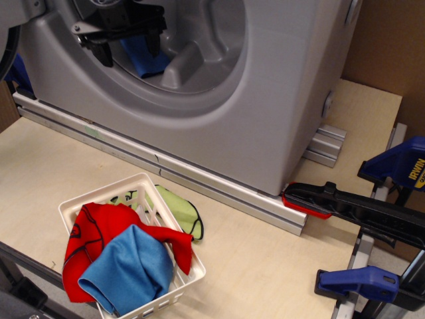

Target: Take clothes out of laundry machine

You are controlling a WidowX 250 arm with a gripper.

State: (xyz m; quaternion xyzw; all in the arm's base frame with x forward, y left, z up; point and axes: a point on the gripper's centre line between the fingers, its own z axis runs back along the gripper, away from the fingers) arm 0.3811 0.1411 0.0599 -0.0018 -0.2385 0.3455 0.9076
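Note:
The silver-grey laundry machine [265, 100] fills the top of the view, its round opening facing me. A small mid-blue cloth [145, 61] lies inside on the grey drum, next to a drum rib [182, 63]. My black gripper [128, 48] reaches into the opening from the upper left. It is open, with one fingertip [103, 54] left of the cloth and the other [154, 45] just above its right part. I cannot tell whether the fingers touch the cloth. The gripper's upper body is cut off by the frame edge.
A white slatted basket [99, 197] stands at the front left, holding a red garment [89, 232] and another blue cloth [129, 269]. A lime-green cloth [180, 209] lies behind it. Black and blue bar clamps [372, 212] sit at the right table edge.

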